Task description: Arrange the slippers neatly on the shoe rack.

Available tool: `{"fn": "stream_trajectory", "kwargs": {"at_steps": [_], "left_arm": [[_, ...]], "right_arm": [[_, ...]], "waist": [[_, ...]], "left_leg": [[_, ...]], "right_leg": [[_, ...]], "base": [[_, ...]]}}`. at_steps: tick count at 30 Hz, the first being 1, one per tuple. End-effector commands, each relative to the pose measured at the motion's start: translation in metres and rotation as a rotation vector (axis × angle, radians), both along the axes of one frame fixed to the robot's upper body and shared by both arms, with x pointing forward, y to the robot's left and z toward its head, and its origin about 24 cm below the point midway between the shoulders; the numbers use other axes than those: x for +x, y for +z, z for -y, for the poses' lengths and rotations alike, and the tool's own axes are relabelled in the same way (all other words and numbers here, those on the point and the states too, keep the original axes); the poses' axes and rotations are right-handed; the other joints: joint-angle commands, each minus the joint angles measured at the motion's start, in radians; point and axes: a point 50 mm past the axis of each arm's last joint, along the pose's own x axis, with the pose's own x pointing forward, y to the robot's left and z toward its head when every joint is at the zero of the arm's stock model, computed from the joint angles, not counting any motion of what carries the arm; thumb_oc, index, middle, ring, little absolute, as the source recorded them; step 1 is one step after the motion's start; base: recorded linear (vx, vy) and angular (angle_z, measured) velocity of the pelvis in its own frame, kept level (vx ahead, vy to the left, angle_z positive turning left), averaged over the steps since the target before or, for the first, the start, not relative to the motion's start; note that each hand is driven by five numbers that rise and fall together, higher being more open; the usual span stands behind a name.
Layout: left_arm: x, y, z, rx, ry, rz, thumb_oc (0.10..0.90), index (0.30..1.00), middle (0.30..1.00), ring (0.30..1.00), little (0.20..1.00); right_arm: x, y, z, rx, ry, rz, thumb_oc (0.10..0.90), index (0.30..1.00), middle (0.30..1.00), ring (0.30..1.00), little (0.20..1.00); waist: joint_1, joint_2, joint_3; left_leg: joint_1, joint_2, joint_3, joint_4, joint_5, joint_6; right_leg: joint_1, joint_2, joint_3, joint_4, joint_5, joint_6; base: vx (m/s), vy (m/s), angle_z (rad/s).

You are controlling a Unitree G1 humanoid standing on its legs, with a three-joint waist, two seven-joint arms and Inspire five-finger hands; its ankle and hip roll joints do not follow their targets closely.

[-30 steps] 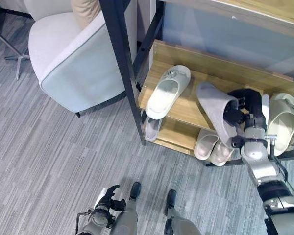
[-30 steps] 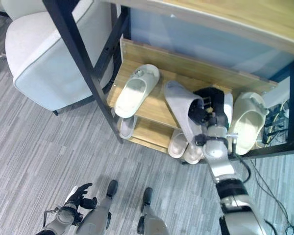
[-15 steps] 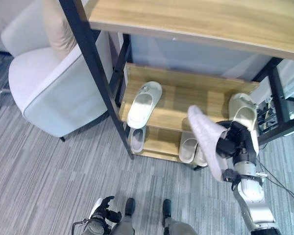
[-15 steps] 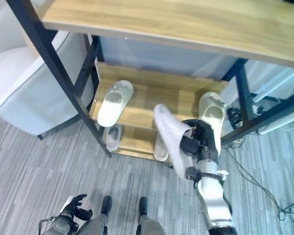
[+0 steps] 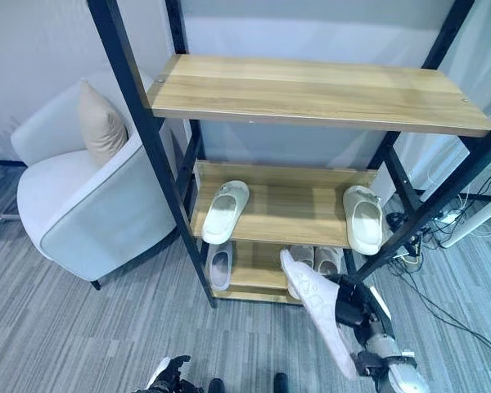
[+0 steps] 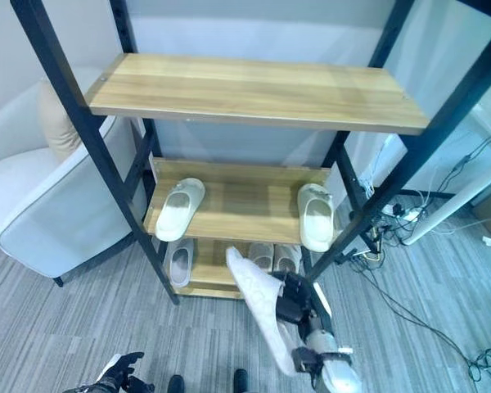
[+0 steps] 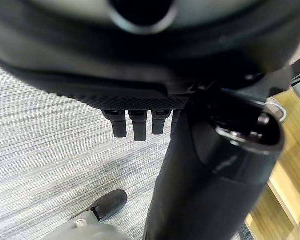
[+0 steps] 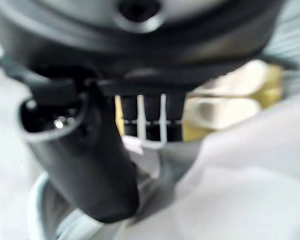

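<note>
slipper gripped in right hand, low, off rack

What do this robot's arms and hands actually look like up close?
The right hand is dark, with blocky black fingers and a thick rounded thumb, on a silver-grey arm ringed by a black band at the wrist. The left hand is likewise dark, with a white cover on part of it. Its fingers are square-ended and black.

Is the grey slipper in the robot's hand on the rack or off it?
Off: the right hand grips the grey slipper in front of the shoe rack.
</note>
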Motion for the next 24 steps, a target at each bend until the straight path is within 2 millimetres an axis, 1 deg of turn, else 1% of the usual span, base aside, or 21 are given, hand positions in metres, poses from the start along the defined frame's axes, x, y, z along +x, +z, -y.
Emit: {"fn": "stream_trajectory", "kwargs": {"at_steps": [1,3,4,5,6,7,8,11,12,13,14,17,18,19,20,21,22,23,24], "left_arm": [[0.005,-0.001,0.012,-0.034,0.012,0.025,0.8,0.9,0.9,0.9,0.9],[0.009,0.001,0.012,-0.043,0.033,0.053,0.8,0.9,0.9,0.9,0.9],[0.023,0.008,0.012,-0.094,0.101,0.14,0.8,0.9,0.9,0.9,0.9],[0.023,0.009,0.012,-0.094,0.102,0.14,0.8,0.9,0.9,0.9,0.9],[0.041,0.02,0.012,-0.129,0.146,0.255,0.8,0.9,0.9,0.9,0.9],[0.055,0.03,0.014,-0.163,0.141,0.334,0.8,0.9,0.9,0.9,0.9],[0.055,0.03,0.013,-0.162,0.141,0.334,0.8,0.9,0.9,0.9,0.9],[0.089,0.064,0.017,-0.203,0.08,0.549,0.8,0.9,0.9,0.9,0.9],[0.102,0.075,0.022,-0.217,0.049,0.619,0.8,0.9,0.9,0.9,0.9],[0.112,0.086,0.026,-0.219,0.007,0.674,0.8,0.9,0.9,0.9,0.9],[0.129,0.109,0.038,-0.254,-0.081,0.786,0.8,0.9,0.9,0.9,0.9],[0.147,0.138,0.049,-0.277,-0.138,0.927,0.8,0.9,0.9,0.9,0.9],[0.147,0.139,0.049,-0.276,-0.137,0.929,0.8,0.9,0.9,0.9,0.9],[0.159,0.156,0.053,-0.269,-0.122,1.027,0.8,0.9,0.9,0.9,0.9],[0.165,0.165,0.056,-0.27,-0.11,1.074,0.8,0.9,0.9,0.9,0.9],[0.172,0.175,0.058,-0.274,-0.078,1.125,0.8,0.9,0.9,0.9,0.9],[0.18,0.197,0.061,-0.312,-0.033,1.225,0.8,0.9,0.9,0.9,0.9],[0.18,0.197,0.061,-0.312,-0.032,1.225,0.8,0.9,0.9,0.9,0.9],[0.188,0.227,0.064,-0.356,0.015,1.355,0.8,0.9,0.9,0.9,0.9]], "right_arm": [[0.031,0.043,-0.004,0.112,-0.021,0.272,0.4,0.3,0.3,0.3,0.3],[0.032,0.04,-0.005,0.107,-0.025,0.261,0.4,0.3,0.3,0.3,0.3],[0.032,0.032,-0.006,0.1,-0.026,0.223,0.4,0.3,0.3,0.3,0.3],[0.032,0.032,-0.006,0.101,-0.026,0.223,0.4,0.3,0.3,0.3,0.3],[0.037,0.034,-0.008,0.044,0.012,0.223,0.4,0.3,0.3,0.3,0.3],[0.039,0.035,-0.009,0.014,0.038,0.225,0.4,0.3,0.3,0.3,0.3],[0.039,0.035,-0.009,0.015,0.038,0.225,0.4,0.3,0.3,0.3,0.3],[0.05,0.045,-0.014,-0.034,0.099,0.271,0.4,0.3,0.3,0.3,0.3],[0.059,0.052,-0.019,-0.072,0.136,0.299,0.4,0.3,0.3,0.3,0.3],[0.064,0.058,-0.024,-0.074,0.149,0.33,0.4,0.3,0.3,0.3,0.3],[0.074,0.076,-0.033,-0.082,0.19,0.419,0.4,0.3,0.3,0.3,0.3],[0.091,0.101,-0.048,-0.114,0.26,0.517,0.4,0.3,0.3,0.3,0.3],[0.092,0.101,-0.049,-0.114,0.26,0.519,0.4,0.3,0.3,0.3,0.3],[0.103,0.119,-0.057,-0.116,0.258,0.596,0.4,0.3,0.3,0.3,0.3],[0.108,0.129,-0.063,-0.104,0.254,0.637,0.4,0.3,0.3,0.3,0.3],[0.116,0.142,-0.069,-0.085,0.246,0.689,0.4,0.3,0.3,0.3,0.3],[0.12,0.167,-0.074,-0.043,0.259,0.783,0.4,0.3,0.3,0.3,0.3],[0.12,0.167,-0.074,-0.043,0.259,0.784,0.4,0.3,0.3,0.3,0.3],[0.125,0.197,-0.08,-0.047,0.271,0.899,0.4,0.3,0.3,0.3,0.3]], "waist": [[0.02,-0.013,0.006],[0.021,-0.016,0.01],[0.03,-0.025,0.027],[0.03,-0.025,0.028],[0.039,-0.036,0.065],[0.045,-0.042,0.089],[0.045,-0.042,0.089],[0.057,-0.051,0.161],[0.061,-0.052,0.187],[0.059,-0.051,0.198],[0.059,-0.044,0.219],[0.07,-0.035,0.245],[0.07,-0.035,0.241],[0.074,-0.035,0.261],[0.077,-0.031,0.256],[0.079,-0.027,0.262],[0.086,-0.019,0.264],[0.085,-0.018,0.257],[0.092,-0.012,0.264]], "left_leg": [[0.058,-0.023,0.066,0.041,-0.151,0.012],[0.054,-0.024,0.066,0.066,-0.16,0.011],[0.033,-0.025,0.071,0.149,-0.188,0.008],[0.031,-0.025,0.071,0.154,-0.19,0.008],[-0.002,-0.026,0.071,0.243,-0.218,0.003],[-0.023,-0.024,0.074,0.29,-0.231,0.0],[-0.027,-0.024,0.074,0.296,-0.234,0.0],[-0.129,-0.008,0.067,0.465,-0.288,0.006],[-0.168,-0.004,0.062,0.518,-0.304,0.01],[-0.199,0.001,0.063,0.56,-0.32,0.016],[-0.268,0.012,0.066,0.652,-0.36,0.029],[-0.39,0.023,0.07,0.81,-0.414,0.049],[-0.4,0.023,0.07,0.819,-0.419,0.049],[-0.5,0.018,0.078,0.939,-0.451,0.058],[-0.58,0.022,0.08,1.023,-0.481,0.061],[-0.651,0.022,0.082,1.095,-0.498,0.063],[-0.768,0.03,0.062,1.226,-0.564,0.072],[-0.782,0.03,0.061,1.236,-0.568,0.072],[-0.923,0.029,0.044,1.377,-0.601,0.084]], "right_leg": [[0.061,-0.011,0.017,0.069,-0.175,0.048],[0.062,-0.012,0.019,0.078,-0.179,0.046],[0.058,-0.015,0.019,0.12,-0.198,0.039],[0.057,-0.015,0.019,0.122,-0.199,0.039],[0.041,-0.013,0.017,0.189,-0.224,0.032],[0.027,-0.012,0.011,0.23,-0.237,0.03],[0.025,-0.012,0.011,0.234,-0.24,0.03],[-0.068,-0.018,-0.003,0.405,-0.286,0.019],[-0.111,-0.023,-0.008,0.465,-0.299,0.016],[-0.146,-0.024,-0.005,0.512,-0.313,0.012],[-0.224,-0.027,0.0,0.612,-0.351,0.004],[-0.36,-0.037,0.014,0.776,-0.416,-0.016],[-0.371,-0.037,0.015,0.785,-0.42,-0.016],[-0.476,-0.031,0.017,0.892,-0.452,-0.025],[-0.559,-0.023,0.021,0.969,-0.483,-0.029],[-0.627,-0.021,0.025,1.028,-0.5,-0.037],[-0.748,-0.01,0.037,1.156,-0.571,-0.05],[-0.761,-0.01,0.036,1.165,-0.575,-0.051],[-0.899,-0.006,0.041,1.295,-0.607,-0.064]], "base": [[0.02,-0.009,-0.04],[0.0,0.0,0.0],[0.0,0.0,0.0],[-0.08,-0.041,-0.03],[-0.12,-0.047,-0.05],[-0.12,-0.047,-0.02],[-0.12,-0.033,0.0],[-0.2,-0.047,0.13],[-0.23,-0.035,0.16],[-0.26,-0.008,0.23],[-0.22,0.02,0.24],[-0.18,0.013,0.02],[-0.22,-0.011,-0.18],[-0.23,-0.008,-0.17],[-0.33,-0.009,-0.16],[-0.24,-0.03,-0.16],[-0.16,-0.03,-0.14],[-0.19,-0.069,-0.13],[-0.16,-0.065,0.04]]}}
